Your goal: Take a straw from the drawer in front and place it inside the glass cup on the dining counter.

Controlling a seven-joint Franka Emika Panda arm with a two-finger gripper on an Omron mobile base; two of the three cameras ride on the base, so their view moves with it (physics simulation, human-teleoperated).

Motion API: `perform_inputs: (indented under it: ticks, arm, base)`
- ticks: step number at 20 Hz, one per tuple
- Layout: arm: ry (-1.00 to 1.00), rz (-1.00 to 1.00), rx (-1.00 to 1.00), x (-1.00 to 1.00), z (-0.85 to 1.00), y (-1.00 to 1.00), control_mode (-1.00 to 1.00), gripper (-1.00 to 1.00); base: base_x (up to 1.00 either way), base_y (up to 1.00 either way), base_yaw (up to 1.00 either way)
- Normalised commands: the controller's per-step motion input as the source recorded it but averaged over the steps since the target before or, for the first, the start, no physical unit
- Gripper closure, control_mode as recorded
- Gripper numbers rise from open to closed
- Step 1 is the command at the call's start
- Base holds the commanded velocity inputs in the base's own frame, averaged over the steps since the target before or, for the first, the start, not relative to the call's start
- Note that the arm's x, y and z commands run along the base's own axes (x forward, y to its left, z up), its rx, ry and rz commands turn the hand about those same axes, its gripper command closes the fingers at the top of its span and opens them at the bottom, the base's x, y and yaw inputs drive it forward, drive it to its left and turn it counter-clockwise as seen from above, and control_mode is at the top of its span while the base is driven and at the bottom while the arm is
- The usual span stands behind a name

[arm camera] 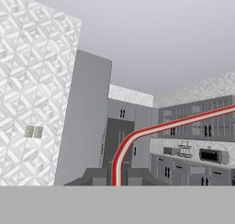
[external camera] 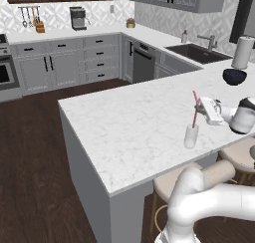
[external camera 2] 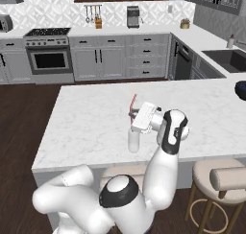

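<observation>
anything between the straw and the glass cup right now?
Nothing visible. The tool is shut on the straw, which hangs directly over the glass cup on the dining counter; its lower end looks to be at or just inside the rim.

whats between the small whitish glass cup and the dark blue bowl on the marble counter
In the left base view, the white arm's wrist and its gripper, shut on the thin pink-red straw, sit between the whitish glass cup and dark blue bowl; otherwise bare marble counter.

Arm: rises from the base, elbow bent low, forearm reaching up over the near edge of the surface [external camera: 124, 132].
Wrist: turned sideways, roughly level.
Hand [external camera: 200, 107]: fingers closed on the straw [external camera: 194, 110], gripping its upper part.
</observation>
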Motion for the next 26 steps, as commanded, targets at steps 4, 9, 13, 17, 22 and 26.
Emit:
perform_inputs:
  ticks: [4, 9, 13, 17, 22, 26]
  arm:
    - [0.00, 0.00, 0.00, 0.09, -0.11, 0.00, -1.00, 1.00]
    - [0.00, 0.00, 0.00, 0.03, -0.19, -0.01, -1.00, 1.00]
    - [0.00, 0.00, 0.00, 0.08, -0.22, -0.02, -1.00, 1.00]
    - [0.00, 0.00, 0.00, 0.11, -0.16, -0.04, -1.00, 1.00]
    - [0.00, 0.00, 0.00, 0.05, -0.22, -0.10, -1.00, 1.00]
    - [0.00, 0.00, 0.00, 0.00, -0.32, -0.11, -1.00, 1.00]
  base:
    - [0.00, 0.00, 0.00]
    - [0.00, 0.00, 0.00]
    - [0.00, 0.00, 0.00]
    - [0.00, 0.00, 0.00]
    - [0.00, 0.00, 0.00]
    - [0.00, 0.00, 0.00]
